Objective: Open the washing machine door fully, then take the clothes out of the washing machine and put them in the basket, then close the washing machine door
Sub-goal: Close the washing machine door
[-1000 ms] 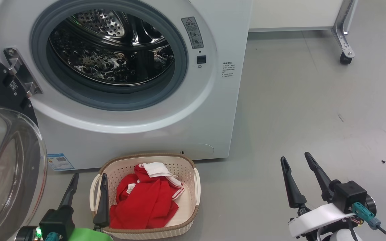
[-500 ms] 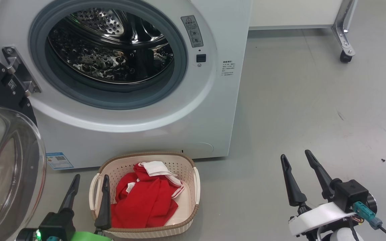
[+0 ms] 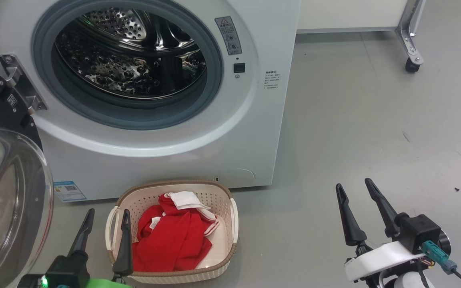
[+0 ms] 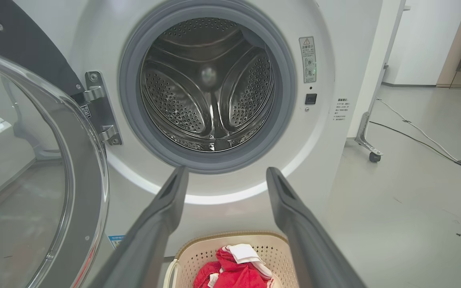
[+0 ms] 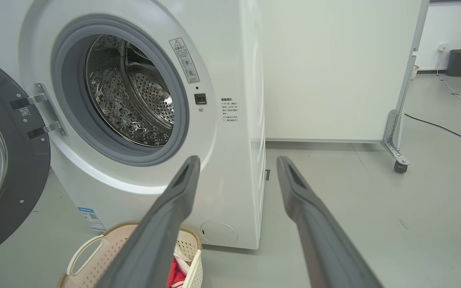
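The red clothes (image 3: 174, 244) lie crumpled in the cream basket (image 3: 230, 224) before the white washing machine (image 3: 250, 132), its glass door (image 3: 10, 192) swung open.

door (image 3: 10, 192) cut off at left, printed text (image 3: 272, 82) too small to read

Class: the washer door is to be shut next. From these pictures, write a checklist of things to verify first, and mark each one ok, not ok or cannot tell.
1. Drum free of laundry: ok, bare steel.
2. Clothes inside the basket: ok.
3. Nothing draped over the grey ring: ok.
4. Left tool open and holding nothing: ok.
5. Right tool open and holding nothing: ok.
6. Door free to swing, with the left tool out of its path: cannot tell; the tool sits close beside the glass.
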